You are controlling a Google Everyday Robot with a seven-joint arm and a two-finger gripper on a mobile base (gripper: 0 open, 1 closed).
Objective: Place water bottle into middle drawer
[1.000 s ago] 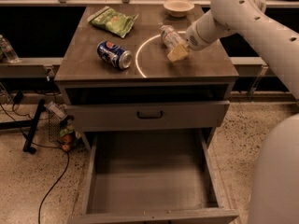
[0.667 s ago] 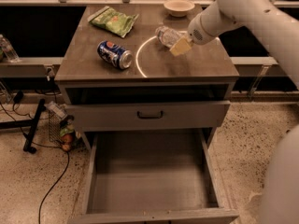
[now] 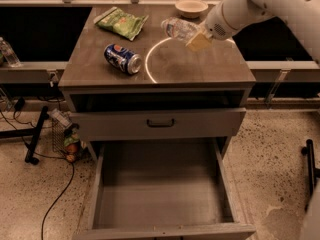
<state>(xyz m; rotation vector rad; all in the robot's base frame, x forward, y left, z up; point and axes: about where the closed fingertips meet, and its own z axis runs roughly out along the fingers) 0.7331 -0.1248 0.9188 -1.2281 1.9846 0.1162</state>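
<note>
Water bottle (image 3: 176, 28) grasped, not yet in the drawer (image 3: 160, 199).
Upper right, the end effector (image 3: 196, 38) was clamped on it above the bench (image 3: 200, 66); carrying and lowering remained.

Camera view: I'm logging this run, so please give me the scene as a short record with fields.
end effector: over the back right of the cabinet top, shut on the water bottle
water bottle: held roughly on its side
middle drawer: pulled open, floor bare
on the cabinet top: Pepsi can on its side, green chip bag, bowl at the back
task state: bottle not yet in the drawer
</note>
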